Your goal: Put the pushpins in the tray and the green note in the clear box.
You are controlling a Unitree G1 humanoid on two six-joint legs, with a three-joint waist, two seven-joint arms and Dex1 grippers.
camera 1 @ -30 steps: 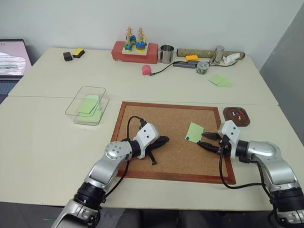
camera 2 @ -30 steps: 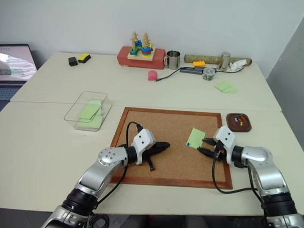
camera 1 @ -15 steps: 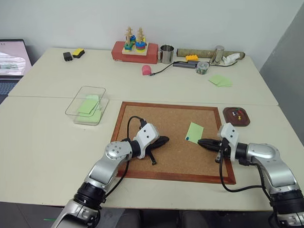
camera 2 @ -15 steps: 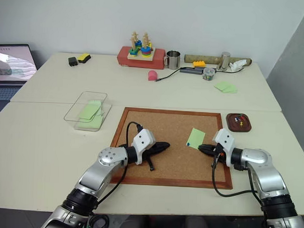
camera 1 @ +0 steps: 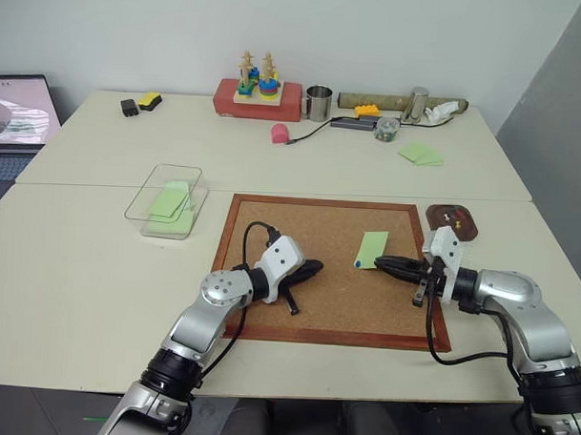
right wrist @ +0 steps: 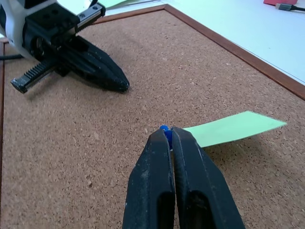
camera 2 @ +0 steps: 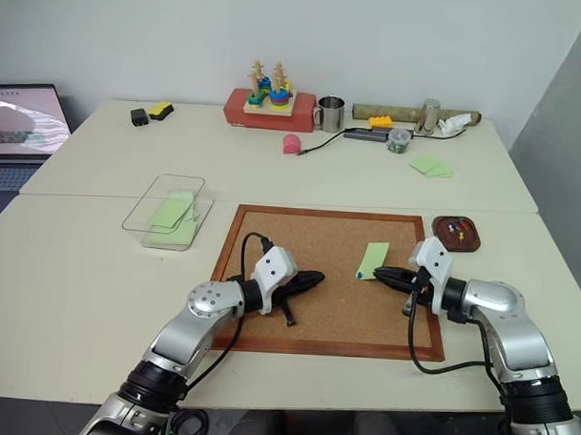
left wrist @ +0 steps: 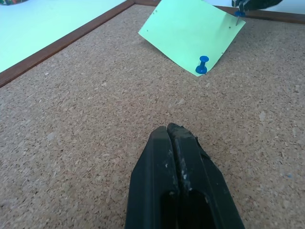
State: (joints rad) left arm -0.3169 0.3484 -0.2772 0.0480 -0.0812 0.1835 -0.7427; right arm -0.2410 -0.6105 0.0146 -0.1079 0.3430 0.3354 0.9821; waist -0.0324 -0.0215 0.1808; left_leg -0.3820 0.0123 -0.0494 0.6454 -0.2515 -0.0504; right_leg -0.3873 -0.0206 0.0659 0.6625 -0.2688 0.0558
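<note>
The green note [camera 1: 371, 249] lies on the corkboard [camera 1: 309, 223], one edge tilted up off the cork. A blue pushpin [left wrist: 202, 64] still stands in its near corner. My right gripper [right wrist: 167, 132] is at the note's right corner, shut on a second blue pushpin [right wrist: 164, 129] whose needle shows below the tips. My left gripper [camera 1: 316, 268] rests shut and empty on the cork, left of the note. The tray [camera 1: 465, 232] sits off the board's right corner with pushpins [camera 1: 448, 217] in it. The clear box [camera 1: 167, 206], at the left, holds green paper.
Along the table's back edge stand a red box with a stacking toy [camera 1: 258, 97], a metal cup [camera 1: 318, 102], a pink object [camera 1: 280, 133] and a pair of green notes [camera 1: 422, 153]. A laptop [camera 1: 12, 122] is at the far left.
My right gripper closed on the blue pushpin at the note's corner and rose slightly. The note's edge has tipped up. The left gripper stayed still.
</note>
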